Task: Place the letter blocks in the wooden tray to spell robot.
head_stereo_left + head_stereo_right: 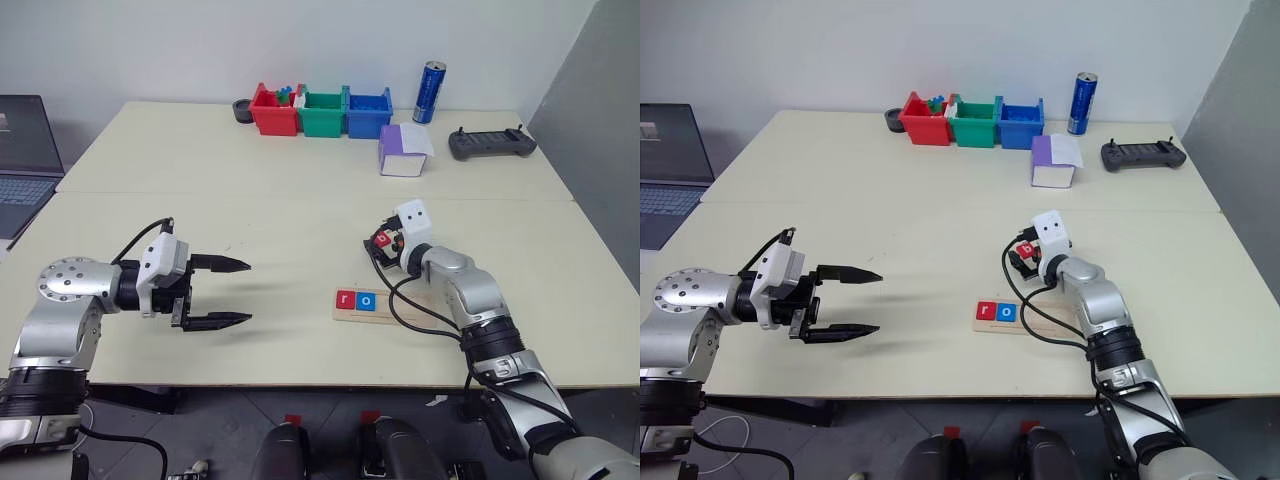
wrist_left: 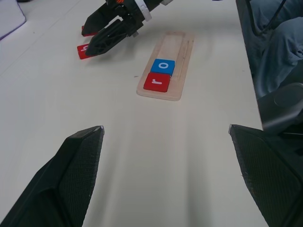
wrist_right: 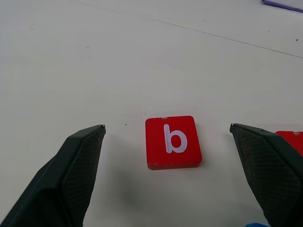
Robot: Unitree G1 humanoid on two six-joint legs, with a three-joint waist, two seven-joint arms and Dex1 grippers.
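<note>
The wooden tray point(image 1: 405, 305) lies near the table's front edge, right of centre. A red letter block "r" point(image 1: 346, 299) and a blue "o" point(image 1: 367, 301) sit side by side at its left end. Just beyond the tray, my right gripper point(image 1: 381, 246) is open and low over the table. In the right wrist view a red "b" block point(image 3: 173, 142) lies flat between its fingers, touching neither. Another red block point(image 3: 291, 142) lies beside it, and a blue corner point(image 3: 258, 225) shows at the picture's edge. My left gripper point(image 1: 249, 292) hangs open and empty left of the tray, pointing toward it.
Red point(image 1: 273, 112), green point(image 1: 322, 113) and blue point(image 1: 367, 113) bins stand in a row at the table's back edge, with a blue can point(image 1: 431, 92) to their right. A purple and white box point(image 1: 403, 150) and a black controller point(image 1: 491, 143) lie at the back right. A laptop point(image 1: 25, 150) sits far left.
</note>
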